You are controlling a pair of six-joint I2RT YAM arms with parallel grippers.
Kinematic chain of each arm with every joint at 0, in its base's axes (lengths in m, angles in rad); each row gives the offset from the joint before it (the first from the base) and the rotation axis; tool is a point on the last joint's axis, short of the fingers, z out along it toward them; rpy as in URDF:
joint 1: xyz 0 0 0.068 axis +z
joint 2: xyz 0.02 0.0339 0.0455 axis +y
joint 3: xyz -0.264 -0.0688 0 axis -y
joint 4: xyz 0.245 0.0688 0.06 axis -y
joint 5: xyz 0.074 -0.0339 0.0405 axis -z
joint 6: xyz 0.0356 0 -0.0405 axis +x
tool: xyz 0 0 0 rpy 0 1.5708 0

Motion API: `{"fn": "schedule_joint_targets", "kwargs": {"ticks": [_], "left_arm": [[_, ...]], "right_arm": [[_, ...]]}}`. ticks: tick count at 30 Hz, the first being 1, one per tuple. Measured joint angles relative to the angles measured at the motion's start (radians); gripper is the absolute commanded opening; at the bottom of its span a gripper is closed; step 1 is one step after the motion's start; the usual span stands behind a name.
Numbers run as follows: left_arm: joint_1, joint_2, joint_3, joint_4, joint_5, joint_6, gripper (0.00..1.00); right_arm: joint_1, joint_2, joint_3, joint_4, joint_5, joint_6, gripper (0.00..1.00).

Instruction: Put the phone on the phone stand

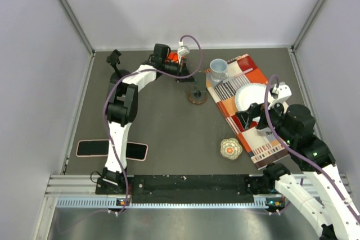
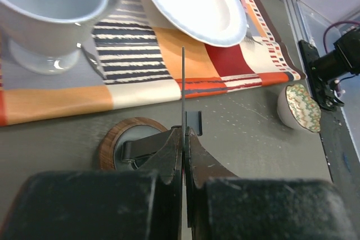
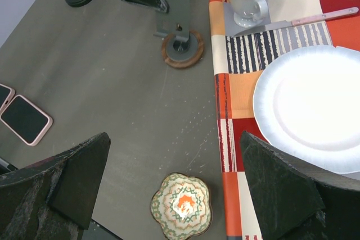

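Observation:
My left gripper (image 1: 179, 70) is shut on a phone (image 1: 187, 77) at the far middle of the table. In the left wrist view the phone (image 2: 183, 82) shows edge-on as a thin line rising from the closed gripper (image 2: 184, 133). The phone stand (image 1: 197, 96), a round wooden base with a grey cradle, sits just below it (image 2: 126, 144). The right wrist view shows the phone's grey back (image 3: 173, 1) tilted over the stand (image 3: 181, 49), its low end at the cradle. My right gripper (image 3: 174, 139) is open and empty above the table's near right.
A striped placemat (image 1: 256, 139) on the right carries a cup (image 1: 219, 69), a white plate (image 1: 250, 96) and a knife (image 3: 315, 18). A small patterned bowl (image 1: 230, 148) sits near its left edge. Two more phones, black (image 1: 93, 148) and pink-cased (image 1: 136, 151), lie at the near left.

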Motion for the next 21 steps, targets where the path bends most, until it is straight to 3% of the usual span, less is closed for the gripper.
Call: {"fn": "schedule_joint_targets", "kwargs": {"ticks": [13,16,17,19,21], "left_arm": [[0.050,0.084,0.144,-0.151,0.008,0.069,0.03],[0.050,0.093,0.158,-0.161,0.008,0.069,0.20],[0.051,0.093,0.160,-0.163,-0.001,0.072,0.36],[0.051,0.093,0.160,-0.170,-0.018,0.082,0.53],[0.051,0.093,0.159,-0.181,-0.040,0.087,0.80]], "right_arm": [[0.000,0.000,0.000,-0.012,0.000,0.000,0.99],[0.000,0.002,0.000,-0.012,0.000,0.000,0.99],[0.000,0.003,0.000,-0.012,0.000,0.000,0.99],[0.000,0.009,0.000,-0.012,0.000,0.000,0.99],[0.000,0.016,0.000,-0.012,0.000,0.000,0.99]]}}
